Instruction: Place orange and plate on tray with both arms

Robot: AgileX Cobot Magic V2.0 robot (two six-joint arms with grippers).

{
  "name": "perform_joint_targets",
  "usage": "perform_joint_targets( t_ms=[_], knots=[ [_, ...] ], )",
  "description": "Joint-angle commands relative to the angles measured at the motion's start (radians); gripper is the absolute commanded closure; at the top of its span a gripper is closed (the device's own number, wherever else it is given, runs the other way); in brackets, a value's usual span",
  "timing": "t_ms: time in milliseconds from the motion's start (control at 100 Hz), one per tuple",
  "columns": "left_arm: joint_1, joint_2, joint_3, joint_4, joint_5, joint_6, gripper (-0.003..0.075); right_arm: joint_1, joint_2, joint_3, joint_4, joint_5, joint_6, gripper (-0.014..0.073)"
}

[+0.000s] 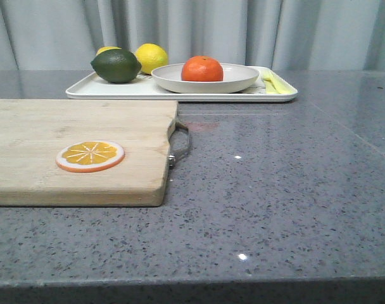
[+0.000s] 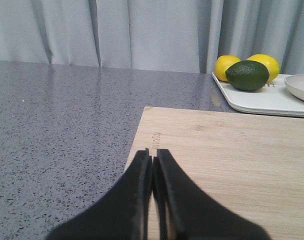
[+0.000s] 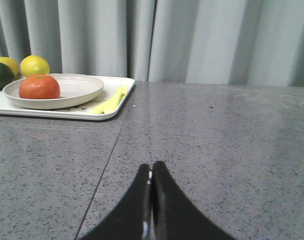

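Observation:
The orange (image 1: 202,68) (image 3: 39,86) rests in the off-white plate (image 1: 233,81) (image 3: 79,90), and the plate stands on the white tray (image 1: 116,90) (image 3: 117,102) (image 2: 262,102) at the back of the table. Only the plate's edge (image 2: 302,87) shows in the left wrist view. My left gripper (image 2: 153,156) is shut and empty, low over the near left corner of the wooden board. My right gripper (image 3: 151,168) is shut and empty over bare grey counter, well in front and to the right of the tray. Neither gripper shows in the front view.
A green lime (image 1: 116,66) (image 2: 247,75) and two yellow lemons (image 1: 151,57) (image 2: 227,66) sit on the tray's left part. A yellow object (image 1: 273,82) (image 3: 109,102) lies at its right end. A wooden cutting board (image 1: 78,158) (image 2: 232,160) with a metal handle (image 1: 182,144) carries an orange slice (image 1: 90,155).

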Motion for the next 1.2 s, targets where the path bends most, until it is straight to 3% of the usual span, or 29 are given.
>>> perform_joint_targets(
  t_ms=[0,230,1190],
  knots=[
    [0.003,-0.031,0.023,0.001,-0.073,-0.004,0.0739,-0.042,-0.013,-0.007,-0.013,-0.097,0.015,0.0654],
    [0.003,-0.031,0.023,0.001,-0.073,-0.004,0.0739,-0.078,-0.073,0.038,-0.081,-0.092,0.124,0.0654],
    [0.003,-0.031,0.023,0.001,-0.073,-0.004,0.0739,-0.082,-0.108,0.038,-0.091,-0.08,0.124,0.0654]
  ],
)
